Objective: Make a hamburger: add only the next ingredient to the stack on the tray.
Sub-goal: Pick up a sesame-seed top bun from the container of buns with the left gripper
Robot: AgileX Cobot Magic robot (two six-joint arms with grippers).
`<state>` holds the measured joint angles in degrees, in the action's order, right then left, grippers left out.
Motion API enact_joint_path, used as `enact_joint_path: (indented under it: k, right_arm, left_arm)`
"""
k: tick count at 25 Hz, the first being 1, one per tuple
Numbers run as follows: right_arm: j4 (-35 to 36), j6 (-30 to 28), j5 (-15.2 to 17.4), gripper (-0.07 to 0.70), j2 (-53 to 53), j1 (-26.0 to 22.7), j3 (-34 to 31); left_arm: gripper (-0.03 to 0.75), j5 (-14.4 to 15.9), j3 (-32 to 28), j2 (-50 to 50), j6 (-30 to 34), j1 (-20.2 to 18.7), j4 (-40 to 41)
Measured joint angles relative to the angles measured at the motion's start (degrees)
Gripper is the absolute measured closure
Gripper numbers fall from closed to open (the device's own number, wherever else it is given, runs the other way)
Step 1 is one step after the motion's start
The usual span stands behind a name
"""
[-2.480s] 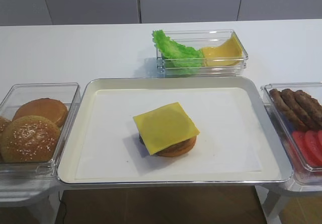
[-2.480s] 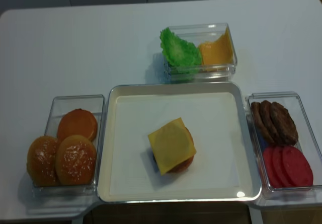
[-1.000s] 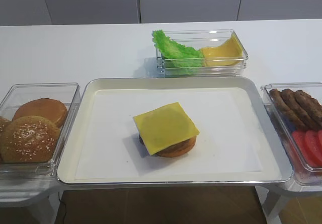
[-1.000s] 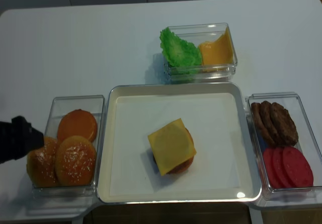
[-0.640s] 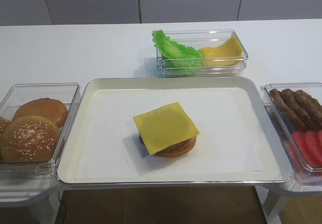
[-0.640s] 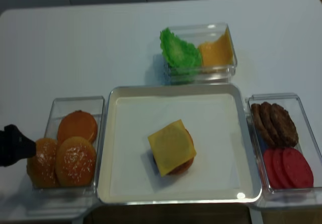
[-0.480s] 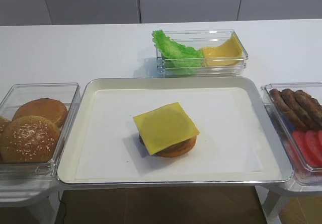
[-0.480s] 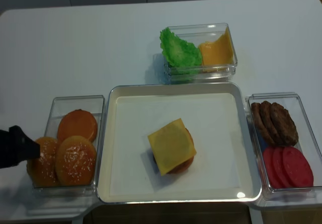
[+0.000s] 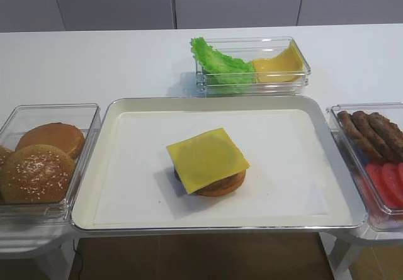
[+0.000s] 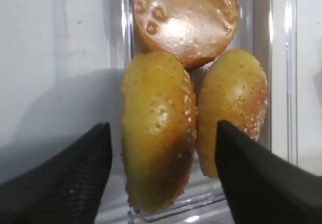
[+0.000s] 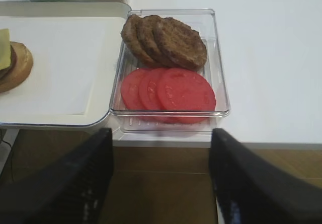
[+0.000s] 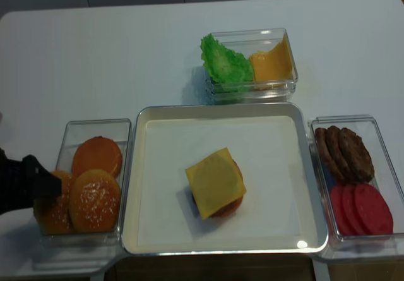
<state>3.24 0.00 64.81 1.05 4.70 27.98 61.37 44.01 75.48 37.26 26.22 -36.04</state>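
Glossy sesame bun top (image 10: 157,103) lay in the clear tub (image 10: 116,43) left of the tray (image 9: 208,102). Left gripper (image 10: 162,133) straddled it, jaws wide and empty. Descending squarely, it should avoid pinching the neighbouring darker sesame bun (image 10: 234,108).

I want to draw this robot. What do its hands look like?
Each gripper has two dark, almost black fingers. In the left wrist view the left gripper shows broad, wedge-shaped fingers with a fine dotted, grippy texture. The right gripper has the same dark wedges. From above, the left one is a chunky black shape. No cables, stickers or writing are visible on the grippers.
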Motion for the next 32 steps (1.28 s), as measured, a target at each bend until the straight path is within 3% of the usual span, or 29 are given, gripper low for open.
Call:
enact_joint_path:
  k: [4, 12, 32]
  right_arm:
    - [0.0, 0.0, 0.0, 0.162, 0.0, 0.0, 0.0]
    - [0.0, 0.0, 0.0, 0.162, 0.0, 0.0, 0.0]
    - [0.0, 0.0, 0.0, 0.162, 0.0, 0.0, 0.0]
  left_arm:
    - [0.295, -0.1, 0.1, 0.0, 0.0, 0.0, 1.3]
    - [0.509, 0.6, 1.6, 0.0, 0.0, 0.0, 1.3]
    - [0.587, 5.6, 5.1, 0.0, 0.2, 0.0, 1.0]
